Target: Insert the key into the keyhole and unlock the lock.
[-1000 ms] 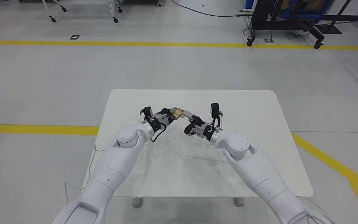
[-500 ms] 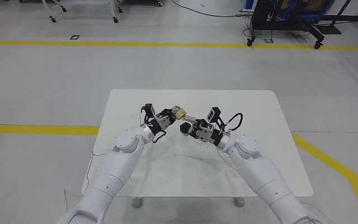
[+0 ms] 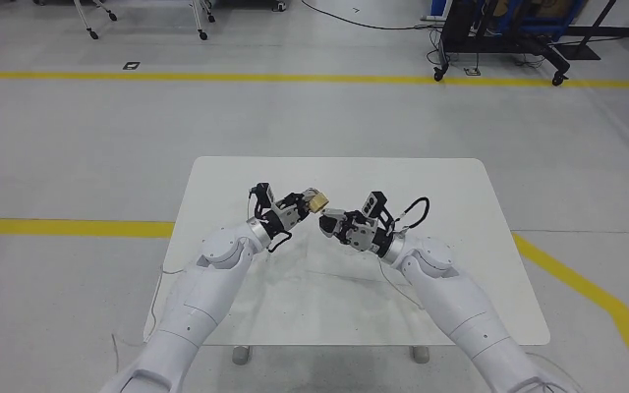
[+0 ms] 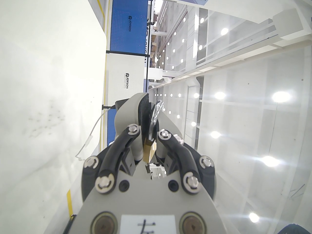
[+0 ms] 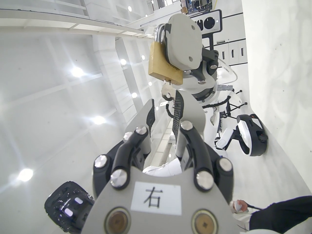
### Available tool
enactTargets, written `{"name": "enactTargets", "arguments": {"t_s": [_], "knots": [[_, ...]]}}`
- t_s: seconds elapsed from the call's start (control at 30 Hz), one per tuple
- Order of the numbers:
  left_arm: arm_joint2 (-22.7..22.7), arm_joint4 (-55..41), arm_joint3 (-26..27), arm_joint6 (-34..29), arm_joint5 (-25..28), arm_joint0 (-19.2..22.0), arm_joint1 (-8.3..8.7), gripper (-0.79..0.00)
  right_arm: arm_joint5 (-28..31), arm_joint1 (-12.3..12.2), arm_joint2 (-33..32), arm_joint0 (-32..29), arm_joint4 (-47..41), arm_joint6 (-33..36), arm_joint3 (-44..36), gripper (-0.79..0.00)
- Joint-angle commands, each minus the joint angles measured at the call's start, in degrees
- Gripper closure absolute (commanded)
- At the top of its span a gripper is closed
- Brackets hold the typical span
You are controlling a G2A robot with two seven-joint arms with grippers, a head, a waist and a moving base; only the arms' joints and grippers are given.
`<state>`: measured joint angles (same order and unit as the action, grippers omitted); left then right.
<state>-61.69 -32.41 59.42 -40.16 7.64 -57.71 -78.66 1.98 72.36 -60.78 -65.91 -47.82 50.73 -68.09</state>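
The brass lock (image 5: 164,62) (small, dense, rigid, probably slick) is clamped tight in the left claw (image 3: 301,206), in the air over the desk (image 3: 442,295) at 11 o'clock from its middle, keyhole face free. The thin, stiff key (image 5: 167,93) sits in the keyhole; the right claw (image 5: 164,109), at 4 o'clock from the lock, is parted and holds nothing, tips beside the key's flat head — the place to pinch. The desk is white and hard; a wheeled rack (image 3: 501,39) stands far off at 1 o'clock.

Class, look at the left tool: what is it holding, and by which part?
The left tool holds the brass padlock, pinched across its flat faces at the shackle end.
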Motion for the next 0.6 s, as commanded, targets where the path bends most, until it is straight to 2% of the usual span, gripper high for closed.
{"name": "enactTargets", "arguments": {"t_s": [0.0, 0.2, 0.23, 0.33, 0.57], "knots": [[-0.02, 0.12, 0.00, -0.16, 0.00, 0.03, -0.01, 0.000, -0.61, 0.09, 0.11, 0.29, -0.37, 0.49, 0.72, -0.062], [-0.13, 0.38, -0.07, -0.55, -0.03, 0.07, -0.03, 0.000, -0.99, 0.53, 0.45, 1.41, -1.42, 1.00, 2.96, -0.046], [-0.15, 0.39, -0.08, -0.57, -0.03, 0.06, -0.04, 0.000, -0.95, 0.59, 0.49, 1.57, -1.49, 1.13, 3.25, -0.055], [-0.19, 0.52, -0.09, -0.76, 0.03, 0.07, -0.05, 0.000, -0.70, 0.74, 0.60, 1.98, -1.35, 1.24, 3.94, -0.148], [-0.31, 0.70, -0.10, -0.94, -0.12, 0.08, -0.08, 0.000, 0.43, 0.88, 0.59, 2.38, 0.02, 1.85, 4.30, -0.142]]}}
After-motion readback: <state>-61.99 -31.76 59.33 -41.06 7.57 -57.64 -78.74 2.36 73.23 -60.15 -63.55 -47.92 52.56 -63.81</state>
